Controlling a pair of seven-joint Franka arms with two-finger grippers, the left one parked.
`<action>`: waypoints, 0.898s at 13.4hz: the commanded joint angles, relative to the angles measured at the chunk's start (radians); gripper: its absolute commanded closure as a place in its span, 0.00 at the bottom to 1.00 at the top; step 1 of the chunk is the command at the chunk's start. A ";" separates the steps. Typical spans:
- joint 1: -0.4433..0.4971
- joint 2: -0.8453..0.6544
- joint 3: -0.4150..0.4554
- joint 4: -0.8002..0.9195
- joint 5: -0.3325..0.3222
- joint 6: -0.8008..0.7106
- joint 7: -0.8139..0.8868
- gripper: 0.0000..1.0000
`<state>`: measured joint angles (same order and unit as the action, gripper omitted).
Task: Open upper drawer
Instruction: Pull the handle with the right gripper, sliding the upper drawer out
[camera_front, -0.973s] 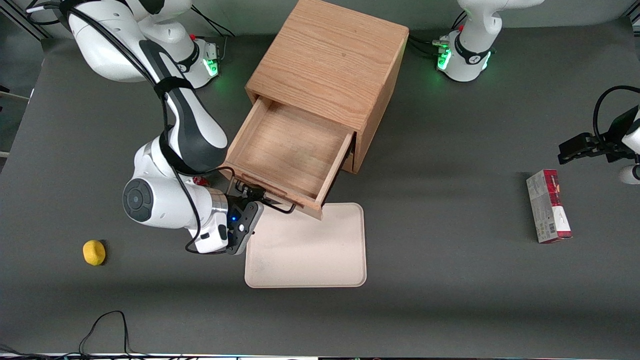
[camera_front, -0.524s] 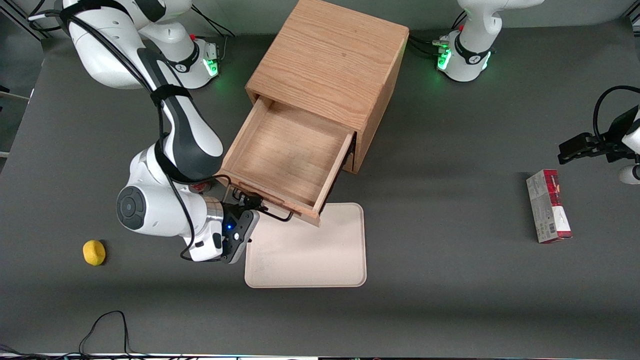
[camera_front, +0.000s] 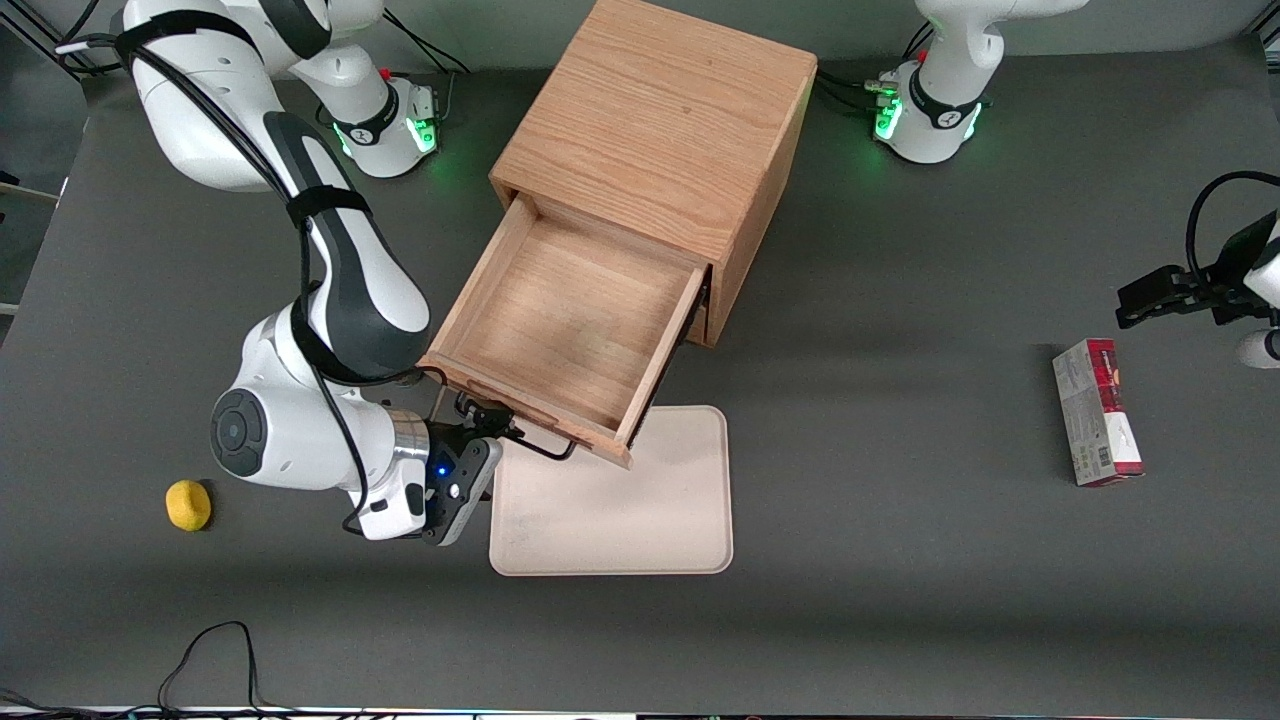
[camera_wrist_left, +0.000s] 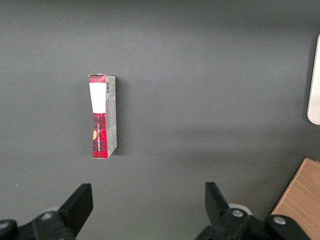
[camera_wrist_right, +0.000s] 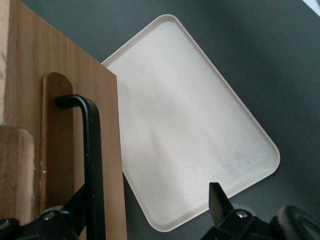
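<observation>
The upper drawer (camera_front: 565, 315) of the light oak cabinet (camera_front: 660, 120) stands pulled far out, its plain wood interior empty. Its thin black wire handle (camera_front: 535, 445) is on the drawer front, over the tray's edge. My right gripper (camera_front: 488, 425) is at the handle, in front of the drawer. In the right wrist view the gripper (camera_wrist_right: 146, 200) is open, its fingers wide apart. The handle (camera_wrist_right: 92, 165) runs along the drawer front (camera_wrist_right: 55, 125), right beside one finger (camera_wrist_right: 75, 210). The lower drawer is hidden under the upper one.
A beige tray (camera_front: 620, 500) lies on the table in front of the drawer, also in the right wrist view (camera_wrist_right: 190, 130). A yellow ball (camera_front: 187, 504) lies toward the working arm's end. A red and white box (camera_front: 1097, 410) lies toward the parked arm's end, also in the left wrist view (camera_wrist_left: 102, 117).
The drawer has slid farther out of the cabinet, toward the front camera. My gripper and wrist have moved the same way with the handle.
</observation>
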<state>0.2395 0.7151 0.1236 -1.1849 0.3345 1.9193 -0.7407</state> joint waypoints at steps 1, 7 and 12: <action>-0.008 0.038 0.007 0.080 -0.009 -0.002 -0.016 0.00; -0.006 0.030 0.011 0.148 -0.008 -0.106 -0.005 0.00; -0.008 -0.008 -0.005 0.202 -0.012 -0.256 0.003 0.00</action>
<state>0.2390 0.7186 0.1230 -1.0376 0.3344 1.7468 -0.7416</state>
